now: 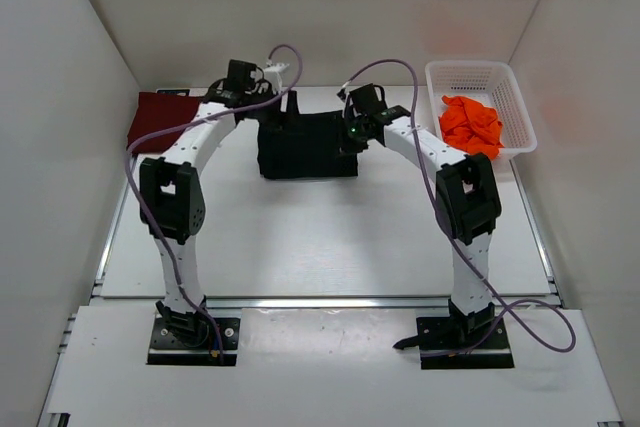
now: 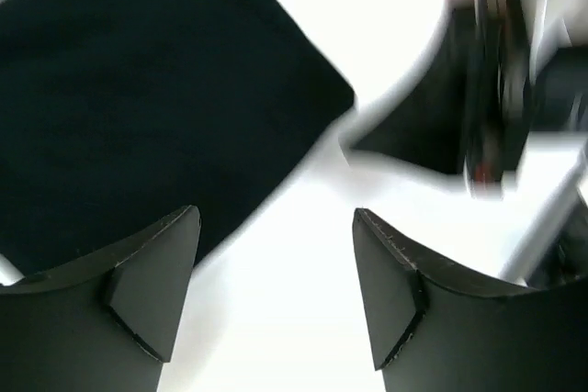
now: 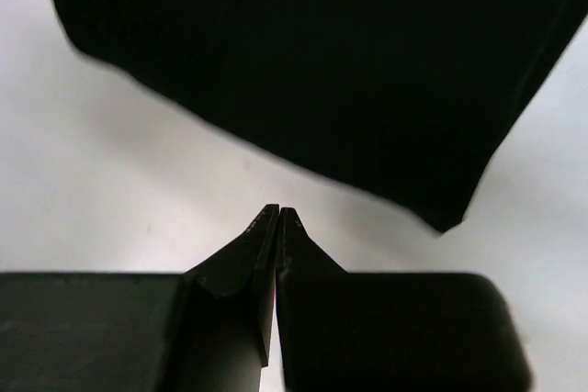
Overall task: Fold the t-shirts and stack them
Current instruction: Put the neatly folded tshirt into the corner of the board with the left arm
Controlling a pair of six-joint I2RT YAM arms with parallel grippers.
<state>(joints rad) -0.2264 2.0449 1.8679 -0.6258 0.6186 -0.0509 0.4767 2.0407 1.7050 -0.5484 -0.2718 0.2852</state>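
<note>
The black t-shirt (image 1: 305, 147) lies folded in a flat rectangle at the back middle of the table. A dark red t-shirt (image 1: 150, 119) lies folded at the far left. The orange t-shirt (image 1: 470, 125) sits crumpled in the basket. My left gripper (image 1: 290, 100) hovers over the black shirt's far left corner. In the left wrist view this gripper (image 2: 276, 227) is open with only bare table between its fingers, and the black shirt (image 2: 138, 89) is to the upper left. My right gripper (image 3: 278, 213) is shut and empty, just off the black shirt's (image 3: 322, 61) edge.
A white mesh basket (image 1: 505, 77) stands at the back right. White walls close in the table on the left, back and right. In the left wrist view the right arm's gripper (image 2: 487, 89) shows as a blur at the upper right.
</note>
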